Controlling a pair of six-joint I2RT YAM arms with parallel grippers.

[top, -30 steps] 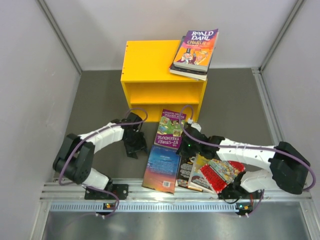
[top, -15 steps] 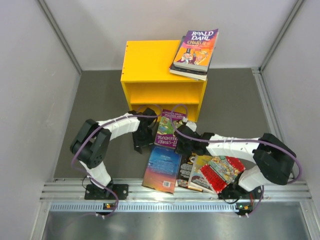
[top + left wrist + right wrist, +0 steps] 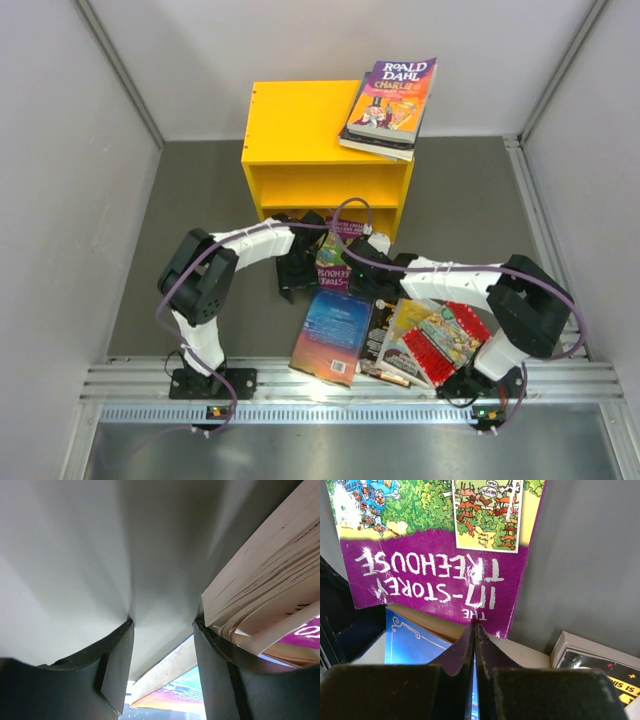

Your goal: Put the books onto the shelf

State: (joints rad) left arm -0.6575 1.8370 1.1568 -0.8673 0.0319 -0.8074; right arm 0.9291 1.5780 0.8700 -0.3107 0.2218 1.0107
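The yellow shelf (image 3: 300,135) stands at the back, with a purple-orange Roald Dahl book (image 3: 392,95) lying on its top. On the floor in front lies a purple Treehouse book (image 3: 333,262) (image 3: 435,575), its far end at the lower compartment. My left gripper (image 3: 297,268) (image 3: 162,625) is open at that book's left side, one finger (image 3: 215,665) under its page edge (image 3: 265,580). My right gripper (image 3: 352,272) (image 3: 475,626) is shut, its tips touching the purple book's near edge. A blue book (image 3: 333,335) (image 3: 415,642) lies just nearer.
Near the right arm lie a black book (image 3: 378,345) (image 3: 600,672) and a yellow and red book (image 3: 438,345), overlapping. Grey walls close in the cell on the left, back and right. A metal rail (image 3: 350,400) runs along the near edge.
Both arms have reached in toward the purple book, the left from the left side, the right from the near edge. The right gripper has shut. The purple book slid slightly toward the shelf.
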